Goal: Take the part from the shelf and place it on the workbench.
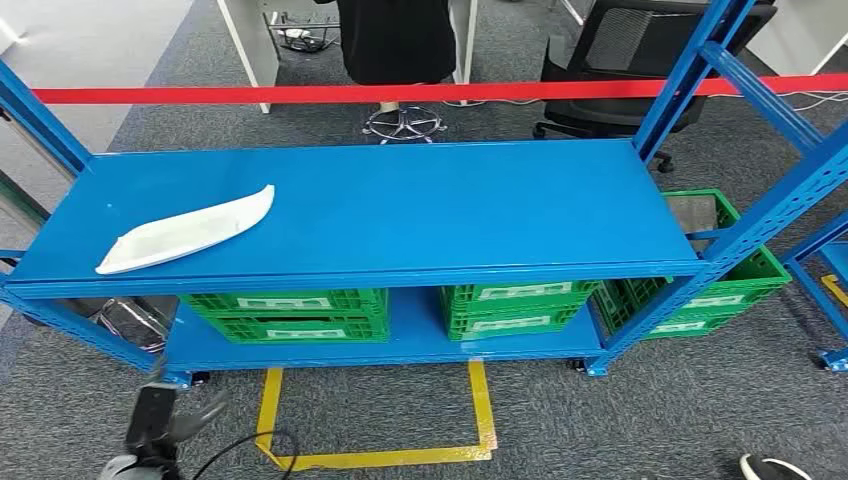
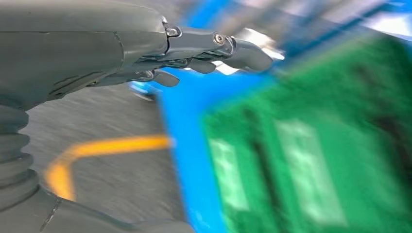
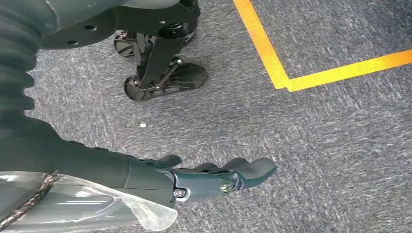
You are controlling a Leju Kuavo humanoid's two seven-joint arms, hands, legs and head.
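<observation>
I see part [image 1: 190, 230] on upper deck of blue shelf [image 1: 450, 215], near its left end, lying flat. White, long, thin, curved shell; one end tapers to point toward shelf rear, other end broader near front edge. My left hand [image 2: 194, 51] low before shelf, fingers stretched apart, holding nothing; view blurred. My right hand [image 3: 209, 177] hangs over grey carpet [image 3: 330, 145], fingers extended, nothing in grasp. Green crates [image 1: 290, 315] on lower deck.
</observation>
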